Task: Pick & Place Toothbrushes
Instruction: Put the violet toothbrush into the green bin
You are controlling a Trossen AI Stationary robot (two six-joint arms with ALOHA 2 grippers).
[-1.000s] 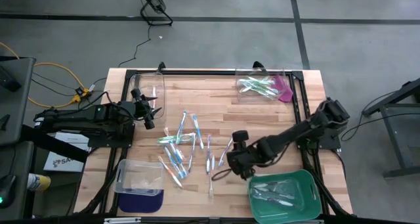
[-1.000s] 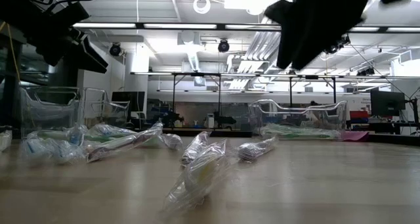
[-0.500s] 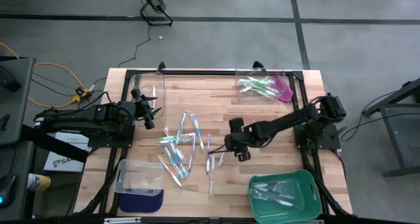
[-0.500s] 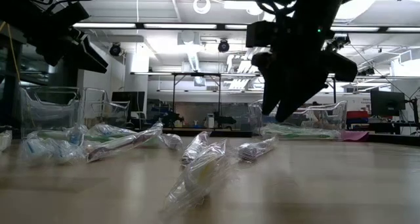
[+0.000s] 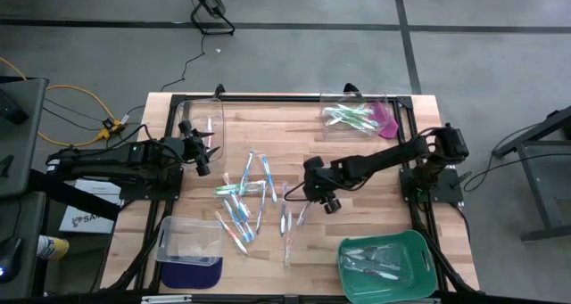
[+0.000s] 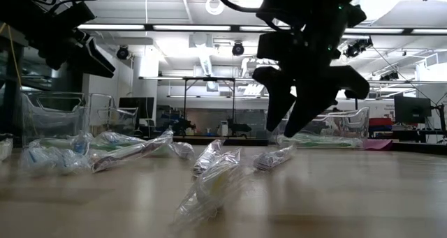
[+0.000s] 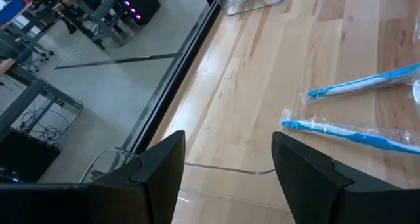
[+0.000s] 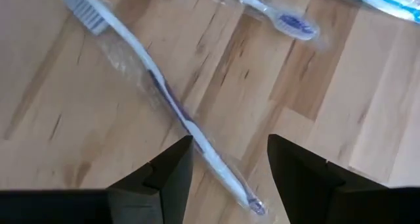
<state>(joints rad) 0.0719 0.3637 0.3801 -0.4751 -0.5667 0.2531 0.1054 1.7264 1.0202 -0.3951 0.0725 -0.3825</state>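
Observation:
Several wrapped toothbrushes (image 5: 250, 197) lie scattered flat on the wooden table, in blue, green, orange and pale grey-white. My right gripper (image 5: 308, 186) is open and hovers over the right edge of this pile. In the right wrist view its fingers (image 8: 230, 178) stand on either side of a pale grey-white toothbrush with a purple stripe (image 8: 164, 96) without touching it. The low view shows it (image 6: 293, 123) clear above the table. My left gripper (image 5: 203, 157) waits open at the table's left side, with blue toothbrushes (image 7: 348, 132) ahead of it.
A clear bin (image 5: 201, 117) stands at the far left. Another clear bin (image 5: 352, 117) at the far right holds green toothbrushes, with a pink thing (image 5: 388, 123) beside it. A clear bin on a blue base (image 5: 189, 242) sits near left. The green tray (image 5: 419, 250) holding several toothbrushes sits near right.
My right gripper has moved from beside the green tray toward the table's far edge and a little left, to the right edge of the toothbrush pile. In the low view it has come down closer to the table. The toothbrushes have stayed where they were.

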